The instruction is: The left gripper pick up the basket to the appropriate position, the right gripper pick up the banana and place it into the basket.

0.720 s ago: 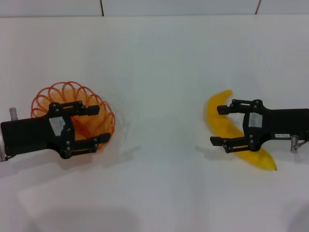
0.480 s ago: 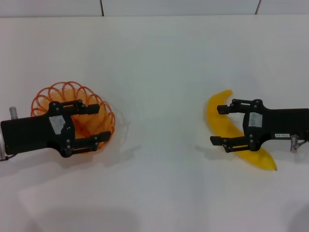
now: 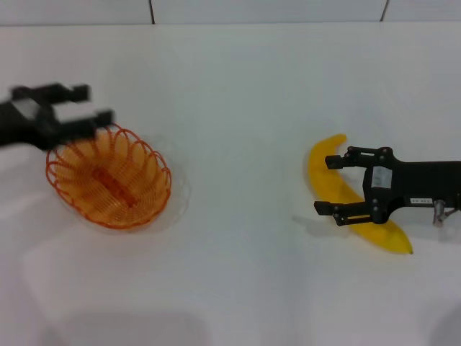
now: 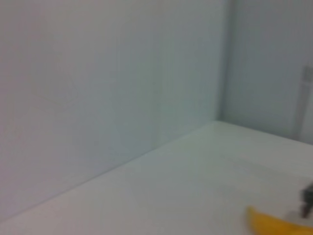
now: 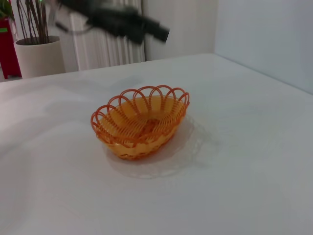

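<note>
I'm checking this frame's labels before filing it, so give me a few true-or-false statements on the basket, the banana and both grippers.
1. The basket holds nothing. True.
2. The left gripper grips the basket's rim. False: it hangs above the basket's far left edge, clear of it, and the right wrist view shows it in the air behind the basket.
3. The right gripper has its open fingers on either side of the banana. True.
4. The banana lies inside the basket. False: it lies on the table, far off on the robot's right.
5. The basket lies tipped on its side. False: it sits upright, opening upward.
</note>
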Robot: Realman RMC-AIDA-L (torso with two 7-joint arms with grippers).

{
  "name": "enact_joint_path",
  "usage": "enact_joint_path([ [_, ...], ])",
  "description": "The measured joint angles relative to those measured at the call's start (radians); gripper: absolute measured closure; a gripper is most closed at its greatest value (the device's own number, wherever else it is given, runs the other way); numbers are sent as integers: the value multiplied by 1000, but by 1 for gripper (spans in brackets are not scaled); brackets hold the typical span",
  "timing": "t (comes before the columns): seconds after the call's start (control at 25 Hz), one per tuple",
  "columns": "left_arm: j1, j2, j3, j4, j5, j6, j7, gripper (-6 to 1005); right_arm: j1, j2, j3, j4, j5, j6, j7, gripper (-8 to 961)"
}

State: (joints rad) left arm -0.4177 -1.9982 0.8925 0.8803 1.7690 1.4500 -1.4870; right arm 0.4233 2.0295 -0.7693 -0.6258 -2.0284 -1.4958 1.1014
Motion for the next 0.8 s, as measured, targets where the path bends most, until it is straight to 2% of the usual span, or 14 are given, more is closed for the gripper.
enact_joint_path([
  [0.12, -26, 61, -16, 55, 55, -29, -209, 308, 0, 0, 0, -1, 0, 0, 0, 81],
  [0.28, -112, 147, -18, 6, 180, -39, -371, 312, 0, 0, 2, -2, 2, -1, 1, 82],
  [0.32, -136, 159, -18, -12, 208, -41, -388, 313, 0, 0, 2, -2, 2, -1, 1, 82],
  [0.36, -136, 159, -18, -12, 208, -41, -388, 314, 0, 0, 2, -2, 2, -1, 1, 83],
  [0.4, -197, 169, -18, -69, 312, -59, -418, 315, 0, 0, 2, -2, 2, -1, 1, 83],
  [0.52, -244, 153, -18, -100, 424, -84, -438, 318, 1, 0, 2, -2, 2, -1, 1, 84],
  [0.68, -292, 100, -18, -107, 594, -130, -470, 322, 2, 0, 2, -2, 2, -3, 1, 85],
  [0.72, -293, 97, -18, -107, 600, -133, -472, 323, 3, 0, 2, -3, 2, -4, 1, 86],
  [0.8, -306, 76, -16, -107, 660, -155, -487, 325, 3, 0, 2, -3, 2, -4, 2, 86],
])
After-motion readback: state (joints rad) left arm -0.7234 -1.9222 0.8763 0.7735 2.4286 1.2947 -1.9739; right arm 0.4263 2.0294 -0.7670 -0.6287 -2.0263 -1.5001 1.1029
